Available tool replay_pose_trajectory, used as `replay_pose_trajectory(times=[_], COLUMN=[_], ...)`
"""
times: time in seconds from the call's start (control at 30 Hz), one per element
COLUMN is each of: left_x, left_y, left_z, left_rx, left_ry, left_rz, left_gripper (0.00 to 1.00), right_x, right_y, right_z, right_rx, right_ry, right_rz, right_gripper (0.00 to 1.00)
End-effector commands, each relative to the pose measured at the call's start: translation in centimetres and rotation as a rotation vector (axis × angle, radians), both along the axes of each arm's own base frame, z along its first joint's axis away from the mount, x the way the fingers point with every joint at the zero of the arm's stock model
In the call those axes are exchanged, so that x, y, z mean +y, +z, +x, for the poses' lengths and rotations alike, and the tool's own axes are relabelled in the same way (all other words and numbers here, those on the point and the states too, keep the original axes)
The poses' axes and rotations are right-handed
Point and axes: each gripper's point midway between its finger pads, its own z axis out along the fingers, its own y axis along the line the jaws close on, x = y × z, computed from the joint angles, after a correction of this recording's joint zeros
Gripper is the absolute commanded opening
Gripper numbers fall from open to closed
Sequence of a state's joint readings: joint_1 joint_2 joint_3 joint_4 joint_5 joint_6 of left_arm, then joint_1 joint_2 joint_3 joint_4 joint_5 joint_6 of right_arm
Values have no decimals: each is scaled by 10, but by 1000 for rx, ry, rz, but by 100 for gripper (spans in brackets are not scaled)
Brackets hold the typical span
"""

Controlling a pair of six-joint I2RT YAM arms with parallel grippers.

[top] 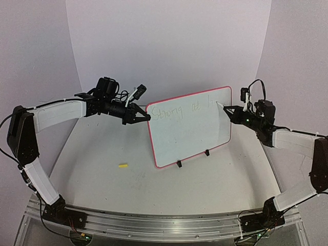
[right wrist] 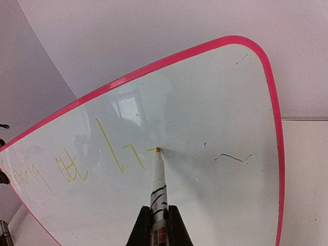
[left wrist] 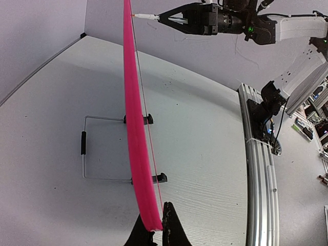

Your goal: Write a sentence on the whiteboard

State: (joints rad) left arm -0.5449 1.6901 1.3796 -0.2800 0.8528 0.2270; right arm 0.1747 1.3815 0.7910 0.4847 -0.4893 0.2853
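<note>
The whiteboard [top: 197,133], white with a pink-red rim, stands upright on small black feet [top: 179,164] in the middle of the table. My left gripper [top: 145,117] is shut on its left rim; the left wrist view shows the pink rim [left wrist: 134,128] edge-on, pinched between the jaws of the left gripper [left wrist: 156,228]. My right gripper [right wrist: 159,218] is shut on a white marker [right wrist: 158,179], whose orange tip touches the board near its upper right. The sentence [right wrist: 77,166] is faint yellow writing along the top line, ending in a short stroke at the tip.
A small yellow marker cap [top: 122,165] lies on the table left of the board. A wire stand [left wrist: 97,148] props the board from behind. A thin black mark [right wrist: 228,156] sits on the board right of the tip. An aluminium rail [top: 154,220] runs along the near edge.
</note>
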Motion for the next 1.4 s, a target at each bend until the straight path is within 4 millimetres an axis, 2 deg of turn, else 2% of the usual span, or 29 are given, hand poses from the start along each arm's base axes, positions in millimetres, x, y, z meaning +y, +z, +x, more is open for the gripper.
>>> replay_pose_trajectory(times=[0.0, 0.27, 0.5, 0.9, 1.37], left_x=[-5, -5, -5, -5, -5], left_y=[-15, -15, -15, -15, -14], left_z=[-7, -7, -7, -7, -8], left_rx=[2, 1, 0, 1, 0], left_ry=[-22, -23, -22, -23, -24], left_rz=[48, 47, 46, 47, 45], left_gripper=[0, 0, 0, 0, 0], right_x=[-7, 0, 4, 13, 4], right_y=[23, 33, 34, 14, -8], right_z=[7, 7, 8, 4, 1], right_rx=[-70, -102, -105, -52, 5], right_ry=[-51, -16, 11, 69, 17], right_rz=[6, 22, 29, 27, 3], right_gripper=[0, 0, 0, 0, 0])
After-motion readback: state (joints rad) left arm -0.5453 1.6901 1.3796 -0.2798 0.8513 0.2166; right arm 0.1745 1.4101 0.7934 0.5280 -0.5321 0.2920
